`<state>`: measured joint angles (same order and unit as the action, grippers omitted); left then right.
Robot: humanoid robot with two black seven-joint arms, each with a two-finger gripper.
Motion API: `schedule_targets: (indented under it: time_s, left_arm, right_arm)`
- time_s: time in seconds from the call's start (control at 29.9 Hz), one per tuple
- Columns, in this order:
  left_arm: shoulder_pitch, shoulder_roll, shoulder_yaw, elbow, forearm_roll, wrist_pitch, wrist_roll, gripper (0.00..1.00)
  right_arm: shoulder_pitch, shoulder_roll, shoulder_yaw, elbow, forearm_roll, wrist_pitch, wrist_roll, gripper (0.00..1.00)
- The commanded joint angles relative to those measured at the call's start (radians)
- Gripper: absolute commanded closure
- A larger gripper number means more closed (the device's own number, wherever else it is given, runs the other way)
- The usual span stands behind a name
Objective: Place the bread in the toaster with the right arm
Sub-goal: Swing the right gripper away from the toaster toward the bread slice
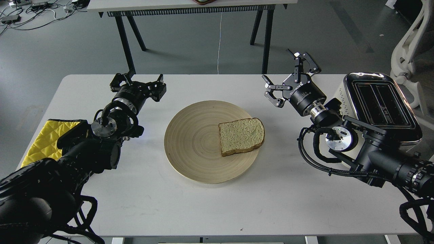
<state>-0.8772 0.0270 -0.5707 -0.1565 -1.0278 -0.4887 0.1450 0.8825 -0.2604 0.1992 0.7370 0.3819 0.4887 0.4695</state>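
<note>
A slice of tan bread (241, 136) with a brown crust lies flat on the right side of a round wooden plate (193, 142) at the table's middle. The cream-white toaster (379, 105) with a chrome top and two black slots stands at the table's right edge, partly behind my right arm. My right gripper (286, 76) hovers open above the table, up and to the right of the bread, with nothing between its fingers. My left gripper (137, 81) rests open at the back left, holding nothing.
A yellow quilted cloth (47, 137) lies at the left edge under my left arm. Beyond the white table (217, 210) stands another table on black legs (125, 44). A white chair (412, 44) is at the far right.
</note>
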Motion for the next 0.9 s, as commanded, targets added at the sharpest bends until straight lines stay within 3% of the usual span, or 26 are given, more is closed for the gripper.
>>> schedule_targets:
  time_s: [0.0, 0.4, 0.87]
  left_arm:
    - [0.001, 0.001, -0.005, -0.002, 0.000, 0.000, -0.004, 0.00]
    - [0.000, -0.001, 0.000, 0.000, -0.003, 0.000, 0.007, 0.00]
    - [0.000, -0.001, 0.000, 0.000, -0.003, 0.000, 0.007, 0.00]
  right_arm:
    - [0.001, 0.003, 0.000, 0.001, 0.000, 0.000, 0.000, 0.01]
    - [0.025, -0.010, 0.000, 0.002, -0.018, 0.000, -0.003, 0.01]
    - [0.119, -0.105, -0.009, 0.021, -0.040, 0.000, -0.009, 0.02]
